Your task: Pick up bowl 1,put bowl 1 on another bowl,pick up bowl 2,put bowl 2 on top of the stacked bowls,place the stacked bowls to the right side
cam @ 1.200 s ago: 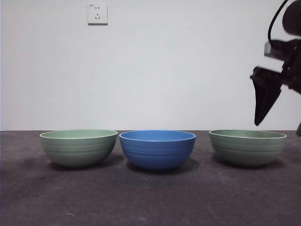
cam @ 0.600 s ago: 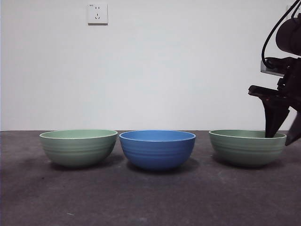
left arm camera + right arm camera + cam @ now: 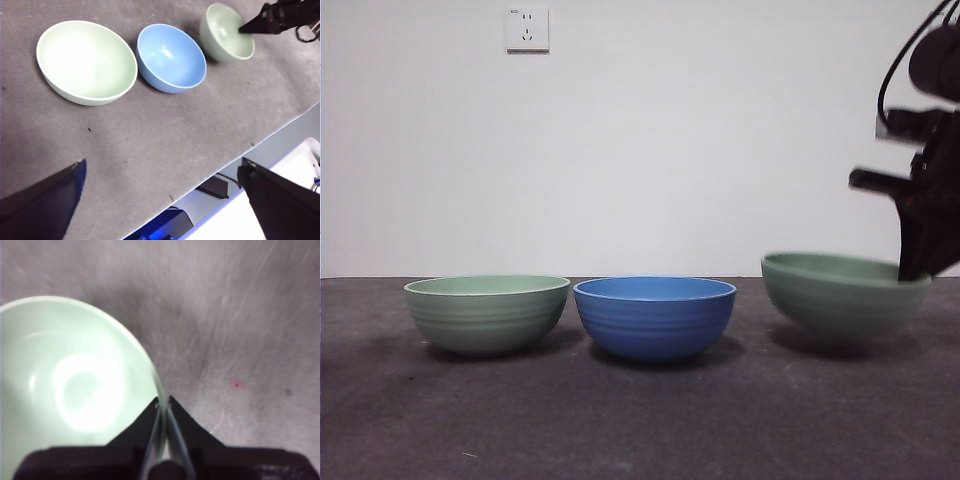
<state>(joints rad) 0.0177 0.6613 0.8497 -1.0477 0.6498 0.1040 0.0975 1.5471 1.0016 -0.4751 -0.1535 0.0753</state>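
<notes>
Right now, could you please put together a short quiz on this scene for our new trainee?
1. True or false: the right claw is shut on the rim of a pale green bowl.
2. Which bowl stands in the middle of the row in the front view? A) blue bowl B) a green one C) a white one
3. Fill in: the green bowl at the right claw is ____ the table, not resting on it.

Key: 1 true; 2 A; 3 lifted off. The left claw waits open, away from the other green bowl.
</notes>
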